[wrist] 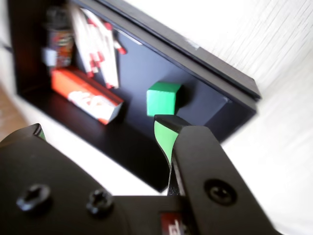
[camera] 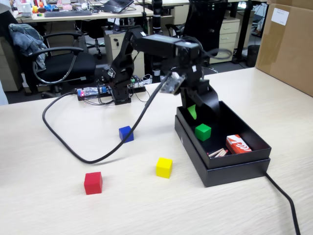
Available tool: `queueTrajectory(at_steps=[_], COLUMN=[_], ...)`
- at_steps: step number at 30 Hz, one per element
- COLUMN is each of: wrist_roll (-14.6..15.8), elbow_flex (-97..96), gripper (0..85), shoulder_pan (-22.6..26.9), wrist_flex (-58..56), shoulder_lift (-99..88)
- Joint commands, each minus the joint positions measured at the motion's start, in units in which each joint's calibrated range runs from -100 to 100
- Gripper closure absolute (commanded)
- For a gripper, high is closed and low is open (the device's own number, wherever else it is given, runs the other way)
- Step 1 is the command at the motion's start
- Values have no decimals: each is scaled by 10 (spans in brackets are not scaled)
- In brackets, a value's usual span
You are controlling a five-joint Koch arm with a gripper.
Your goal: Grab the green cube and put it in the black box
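The green cube (camera: 203, 131) (wrist: 163, 98) lies on the floor of the black box (camera: 236, 168) (wrist: 222, 77), free of any grip. My gripper (camera: 195, 110) (wrist: 100, 128) hangs over the box's far end, above and behind the cube. Its jaws stand wide apart with nothing between them. One green-lined fingertip (wrist: 164, 135) shows just below the cube in the wrist view, the other (wrist: 36, 131) far to the left.
Inside the box lie a red-and-white carton (camera: 237, 144) (wrist: 87, 96) and some sticks (camera: 217, 153). Blue (camera: 126, 133), yellow (camera: 164, 167) and red (camera: 93, 183) cubes sit on the table left of the box. A black cable (camera: 73, 147) loops across the table; a brown carton (camera: 288, 44) stands at right.
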Motion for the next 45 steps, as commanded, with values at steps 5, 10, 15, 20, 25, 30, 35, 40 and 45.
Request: queueTrajectory(at_steps=[5,10,15,20,25,30,35,40,45], wrist_roll=[-14,-17,-63,-81,-77,-79,-80,-80,-80], elbow_flex=[-132,-325,-557,-741,-826,-924,-994,-1051,-1098], gripper=[399,395,391,368,341,341,341,339,333], shoulder_pan=[-36,-80,-137,-175,-195,-205,-202,-190,-179], wrist_flex=[4,4,86,100,109,213,277,302,318], shoulder_lift=[-361,-582,-783,-901,-916,-919,-921,-922,-922])
